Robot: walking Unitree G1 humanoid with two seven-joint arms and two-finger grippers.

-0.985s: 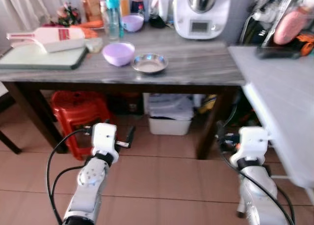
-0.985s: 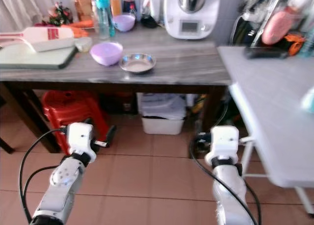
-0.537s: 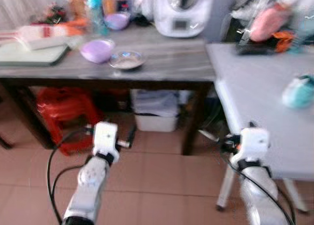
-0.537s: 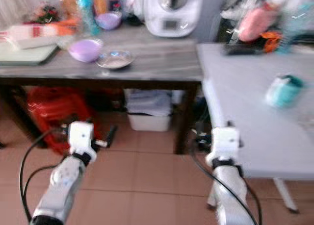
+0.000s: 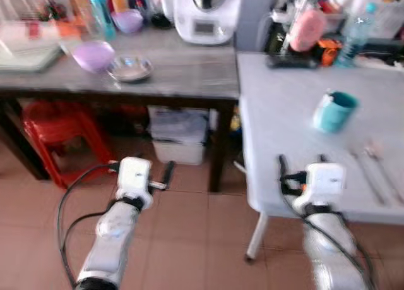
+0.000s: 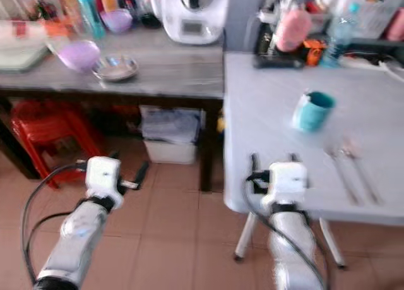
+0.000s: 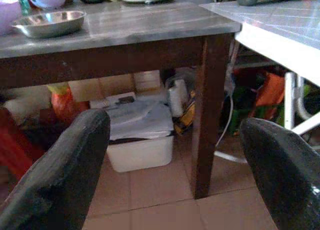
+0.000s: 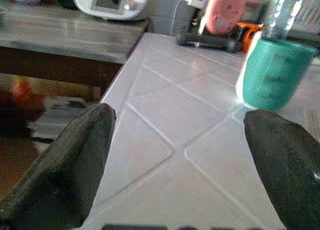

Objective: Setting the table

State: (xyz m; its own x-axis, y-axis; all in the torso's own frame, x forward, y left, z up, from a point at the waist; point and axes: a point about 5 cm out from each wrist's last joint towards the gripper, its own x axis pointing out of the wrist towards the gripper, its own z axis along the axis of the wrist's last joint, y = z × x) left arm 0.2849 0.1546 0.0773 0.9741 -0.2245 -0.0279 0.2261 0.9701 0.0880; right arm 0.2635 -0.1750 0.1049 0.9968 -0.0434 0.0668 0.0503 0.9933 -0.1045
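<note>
Right hand (image 8: 175, 140) (fingers spread) hovers over white table (image 8: 165, 120), seemingly facing teal cup (image 8: 274, 72).

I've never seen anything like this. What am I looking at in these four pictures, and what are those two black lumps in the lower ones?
This is a walking household robot that is setting a table. The two upper pictures come from cameras in its head, looking down past its two silver arms. The two lower ones come from cameras on its wrists; the black lumps are the fingers of each pincer, seen from behind. The left pincer and the right pincer are both open and hold nothing.

On the white tiled table stand a teal cup and some blurred cutlery. On the grey wooden side table sit a lilac plastic bowl, a small steel dish and a white kitchen machine. A red plastic stool stands underneath.
</note>
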